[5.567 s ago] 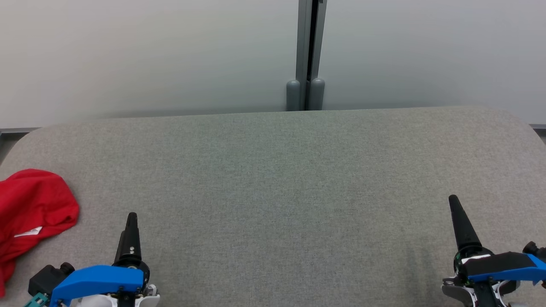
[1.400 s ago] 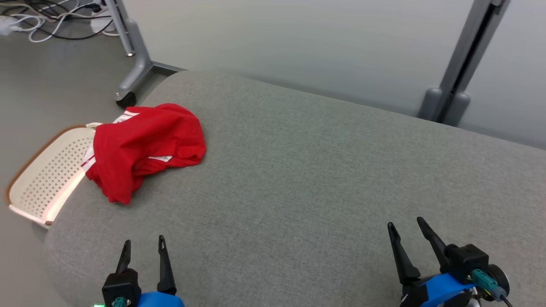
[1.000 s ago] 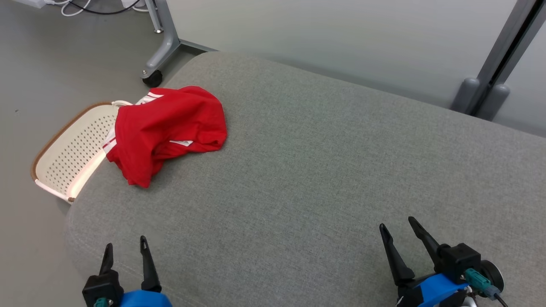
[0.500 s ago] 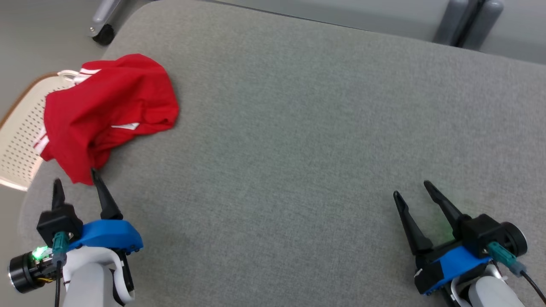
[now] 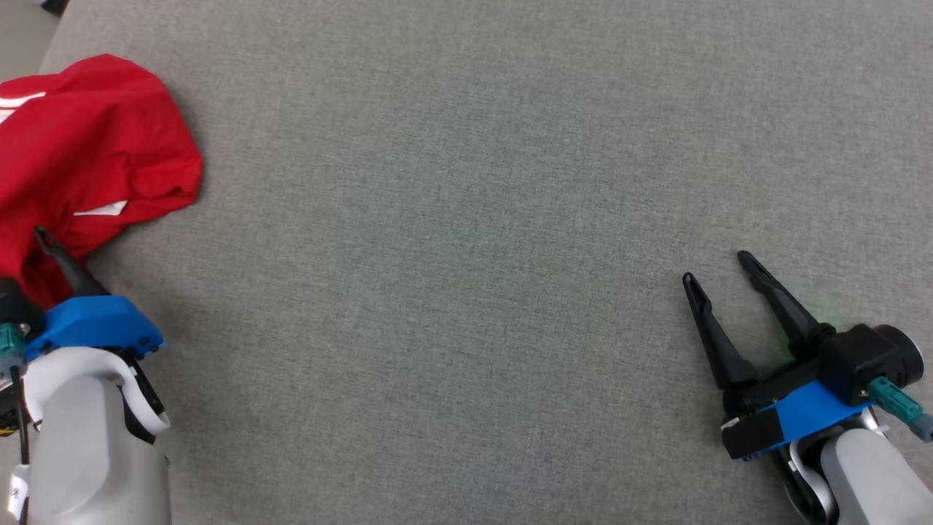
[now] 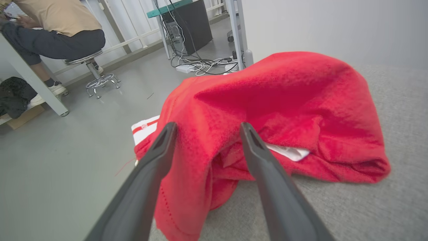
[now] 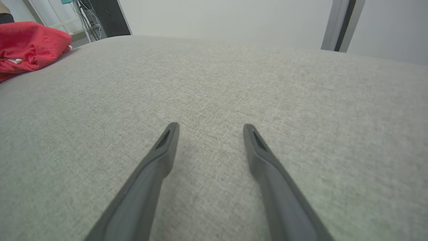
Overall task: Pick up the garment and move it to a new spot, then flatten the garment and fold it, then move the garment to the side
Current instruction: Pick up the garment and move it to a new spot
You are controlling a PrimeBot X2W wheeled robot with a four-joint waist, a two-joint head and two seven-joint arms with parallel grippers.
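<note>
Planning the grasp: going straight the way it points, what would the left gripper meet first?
The red garment: the left gripper, fingers open, points at its crumpled near fold on the grey surface. Whether the fingers touch the cloth yet is unclear.

Bright, even, diffuse indoor light.
Soft shadows fall beside the garment [image 5: 87,138] and under the right claw [image 5: 716,267]; both wrist views bow outward at their edges.
</note>
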